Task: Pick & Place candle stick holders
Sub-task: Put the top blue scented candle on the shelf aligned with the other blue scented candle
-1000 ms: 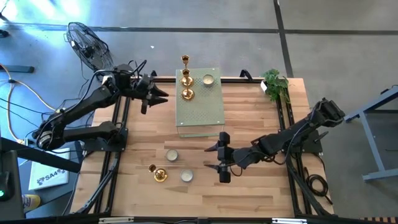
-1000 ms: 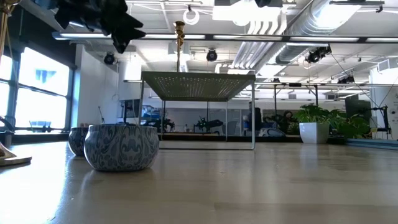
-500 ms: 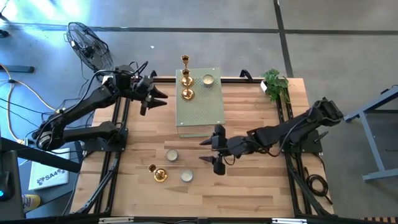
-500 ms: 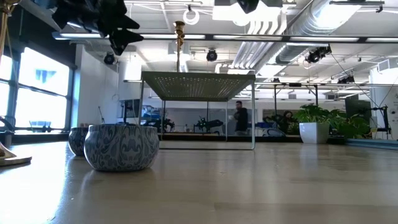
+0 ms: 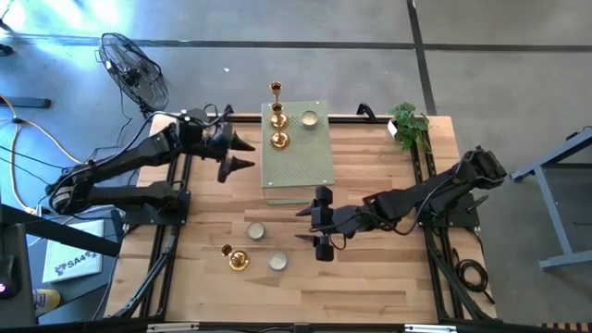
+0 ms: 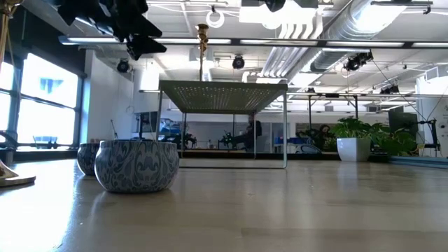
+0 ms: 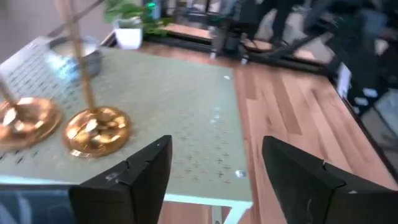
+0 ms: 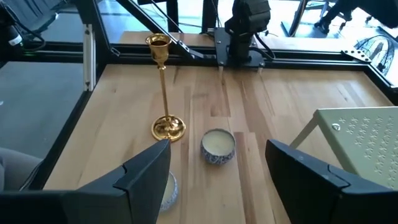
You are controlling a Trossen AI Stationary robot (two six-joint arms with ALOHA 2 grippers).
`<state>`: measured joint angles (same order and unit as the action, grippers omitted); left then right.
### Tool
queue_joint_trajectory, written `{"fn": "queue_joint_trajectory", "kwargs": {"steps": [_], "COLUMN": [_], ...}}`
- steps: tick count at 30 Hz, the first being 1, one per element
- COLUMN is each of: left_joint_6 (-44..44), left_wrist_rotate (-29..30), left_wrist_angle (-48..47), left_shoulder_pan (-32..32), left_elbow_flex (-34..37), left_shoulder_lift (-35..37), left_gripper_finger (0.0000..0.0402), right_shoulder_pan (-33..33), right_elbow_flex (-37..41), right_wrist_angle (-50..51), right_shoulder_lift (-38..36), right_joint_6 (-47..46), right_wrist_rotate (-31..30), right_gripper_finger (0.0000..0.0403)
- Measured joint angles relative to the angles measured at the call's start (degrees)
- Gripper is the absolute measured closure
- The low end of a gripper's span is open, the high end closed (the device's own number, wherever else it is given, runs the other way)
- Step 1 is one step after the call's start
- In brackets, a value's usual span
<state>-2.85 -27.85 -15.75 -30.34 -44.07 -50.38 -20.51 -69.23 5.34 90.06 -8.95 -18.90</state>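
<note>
High view, left gripper [image 5: 242,154]: spread and empty, just left of the green slab [image 5: 298,162]; its fingers stand wider than a second ago and it has shifted slightly toward the near side of the desk.
High view, placed holders: two gold holders [image 5: 277,128] and one cup on slab [image 5: 309,118] stand at the slab's far end.
High view, right gripper [image 5: 313,225]: spread, empty, now over the middle of the desk [image 5: 388,277]; a second ago it sat farther right.
High view, waiting items: third gold holder [image 5: 237,259], far cup [image 5: 255,231] and near cup [image 5: 277,262] are on the desk, left of the right gripper.
Low view: two patterned cups stand at the left on the desk; the slab sits behind them on thin legs.
Left wrist view: wide fingers with nothing between; a gold base on the slab lies just beyond them.
Right wrist view: open fingers frame the far cup, with the third gold holder beside it.
Meaning: a placement on the slab looks finished; the right arm seems lined up for the next pick.
</note>
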Motion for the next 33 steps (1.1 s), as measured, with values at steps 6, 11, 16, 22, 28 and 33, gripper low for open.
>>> {"fn": "queue_joint_trajectory", "kwargs": {"steps": [6,11,16,22,28,33], "left_joint_6": [-2.9,-1.5,-1.3,-0.3,11.1,11.7], "left_wrist_rotate": [-0.2,0.0,-1.4,-12.8,-21.0,-13.8], "left_wrist_angle": [2.2,2.6,2.1,2.3,2.2,0.2], "left_shoulder_pan": [3.0,3.4,3.4,3.4,3.6,9.0], "left_elbow_flex": [0.0,0.0,0.0,0.0,0.0,0.0], "left_shoulder_lift": [0.4,0.4,0.4,0.4,0.4,0.4], "left_gripper_finger": [0.0136,0.009,0.0014,0.003,0.0038,0.0039], "right_shoulder_pan": [-0.1,-0.1,-0.1,-0.1,-0.2,-0.2], "right_elbow_flex": [0.0,0.0,0.0,0.0,0.0,0.0], "right_wrist_angle": [0.0,0.0,0.1,1.2,2.9,5.0], "right_shoulder_lift": [0.0,0.0,0.0,0.0,0.0,0.0], "right_joint_6": [-0.1,-0.9,-1.1,-1.3,-2.1,-2.9], "right_wrist_rotate": [0.0,0.0,0.0,0.0,0.0,0.0], "right_gripper_finger": [0.0144,0.0144,0.0144,0.0144,0.0144,0.0144]}}
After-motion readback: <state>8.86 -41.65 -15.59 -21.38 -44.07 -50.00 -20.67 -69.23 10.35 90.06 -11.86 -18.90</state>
